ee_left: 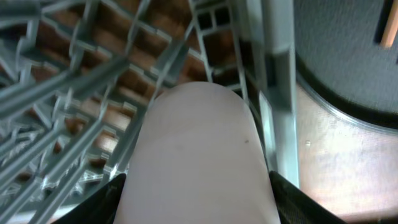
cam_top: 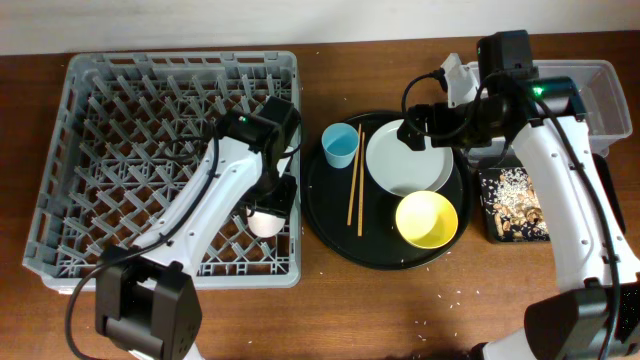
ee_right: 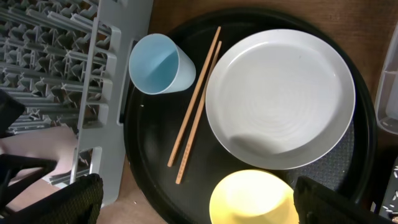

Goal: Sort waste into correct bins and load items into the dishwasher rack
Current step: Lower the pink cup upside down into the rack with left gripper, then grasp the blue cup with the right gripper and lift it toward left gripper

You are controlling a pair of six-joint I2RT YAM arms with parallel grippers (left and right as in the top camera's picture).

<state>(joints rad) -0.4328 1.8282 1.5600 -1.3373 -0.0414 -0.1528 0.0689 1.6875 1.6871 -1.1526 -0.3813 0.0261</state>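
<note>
One large square grey plastic rack (cam_top: 130, 140) with a lattice base and upright pegs fills the left of the table. Just beside it on the right lies one big round black tray (cam_top: 330, 210). Further right are two bins: one clear plastic rectangular tub (cam_top: 612, 90) and, nearer the table's front edge, one shallow black rectangular tray (cam_top: 484, 232) holding loose beige food scraps (cam_top: 515, 195).

On the round tray sit one white round plate (cam_top: 408, 165), one yellow bowl (cam_top: 426, 220), one small light-blue cup (cam_top: 340, 146) and two thin wooden chopsticks (cam_top: 355, 180) lying side by side between cup and plate.

A second cup, pink-white (ee_left: 199, 155), is inside the rack at its right edge, pinched by the left gripper (cam_top: 268, 210). The right gripper (cam_top: 413, 133) hangs above the plate's far rim, its fingers (ee_right: 62, 199) spread wide and holding nothing.
</note>
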